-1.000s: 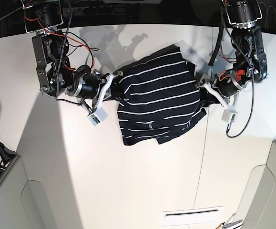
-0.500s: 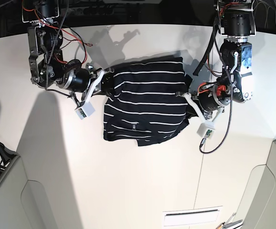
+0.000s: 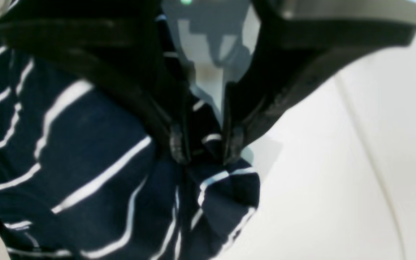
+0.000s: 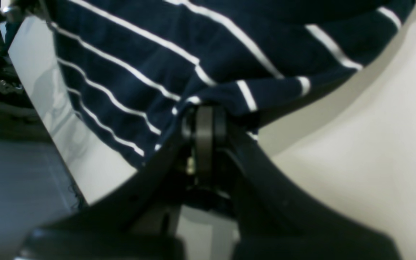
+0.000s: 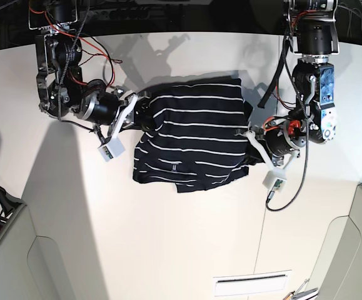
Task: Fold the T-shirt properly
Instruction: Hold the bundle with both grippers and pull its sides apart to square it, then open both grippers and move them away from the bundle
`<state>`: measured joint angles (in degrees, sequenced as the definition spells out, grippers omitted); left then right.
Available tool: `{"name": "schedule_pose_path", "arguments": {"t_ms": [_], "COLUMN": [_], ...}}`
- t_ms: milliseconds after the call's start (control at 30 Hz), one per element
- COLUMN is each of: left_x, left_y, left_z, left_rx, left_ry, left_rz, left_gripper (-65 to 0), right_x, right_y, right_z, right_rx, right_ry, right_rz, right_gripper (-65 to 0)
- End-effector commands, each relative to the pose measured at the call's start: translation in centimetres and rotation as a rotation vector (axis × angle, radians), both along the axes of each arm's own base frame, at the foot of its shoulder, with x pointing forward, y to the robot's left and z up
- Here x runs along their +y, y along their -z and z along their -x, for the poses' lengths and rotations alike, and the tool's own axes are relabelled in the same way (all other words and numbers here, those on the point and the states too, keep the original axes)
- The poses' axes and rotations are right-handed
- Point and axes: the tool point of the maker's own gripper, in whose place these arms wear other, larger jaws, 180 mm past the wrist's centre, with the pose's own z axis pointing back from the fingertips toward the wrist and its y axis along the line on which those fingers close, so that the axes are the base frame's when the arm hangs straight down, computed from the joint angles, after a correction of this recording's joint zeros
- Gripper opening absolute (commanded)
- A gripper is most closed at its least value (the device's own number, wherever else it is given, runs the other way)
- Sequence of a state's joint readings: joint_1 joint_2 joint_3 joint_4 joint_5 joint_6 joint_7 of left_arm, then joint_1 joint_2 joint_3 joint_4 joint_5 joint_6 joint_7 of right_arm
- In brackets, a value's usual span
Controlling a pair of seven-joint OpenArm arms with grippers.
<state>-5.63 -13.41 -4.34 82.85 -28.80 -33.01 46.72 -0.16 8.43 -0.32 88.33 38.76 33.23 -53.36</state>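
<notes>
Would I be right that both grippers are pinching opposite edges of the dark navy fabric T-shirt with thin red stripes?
Not quite: the dark navy fabric T-shirt's stripes are white, as the base view shows. The left gripper and right gripper do pinch opposite edges.

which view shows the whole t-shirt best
The base view: the T-shirt appears entire, stretched between both grippers. Each wrist view shows only a striped patch of fabric pinched at its own jaws, close and blurred.

T-shirt (image 5: 193, 134) is soft matt knit cloth, navy with white stripes; gripper fingers (image 3: 179, 144) look like matt black plastic with ribbed pads; table (image 5: 168, 244) is smooth white laminate with a slight sheen.
</notes>
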Motion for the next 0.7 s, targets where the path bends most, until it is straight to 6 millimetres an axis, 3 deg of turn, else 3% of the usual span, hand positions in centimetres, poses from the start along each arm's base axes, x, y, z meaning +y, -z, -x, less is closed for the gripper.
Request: {"name": "schedule_pose_path", "arguments": {"t_ms": [0, 133, 333, 667], "left_x": [0.5, 1.9, 2.6, 6.6], "left_y": [-1.8, -2.2, -3.7, -5.7], "left_z": [-1.3, -1.4, -1.1, 2.7], "left_rx": [-0.059, -0.065, -0.076, -0.110], "left_ry": [-0.004, -0.002, 0.017, -0.062], "left_rz": [0.004, -0.033, -0.054, -0.071], "left_gripper": [-50.2, -50.2, -50.2, -50.2], "right_x": [0.2, -0.2, -2.8, -6.3], "right_y": [-1.9, -3.5, -5.8, -5.7], "right_z": [-1.1, -1.7, -2.7, -1.1], "right_rx": [-0.065, -0.122, -0.186, -0.159], "right_ry": [0.001, 0.004, 0.055, 0.136], "right_rz": [-0.029, -0.008, 0.042, 0.080], "right_gripper": [-65.0, -65.0, -65.0, -65.0]}}
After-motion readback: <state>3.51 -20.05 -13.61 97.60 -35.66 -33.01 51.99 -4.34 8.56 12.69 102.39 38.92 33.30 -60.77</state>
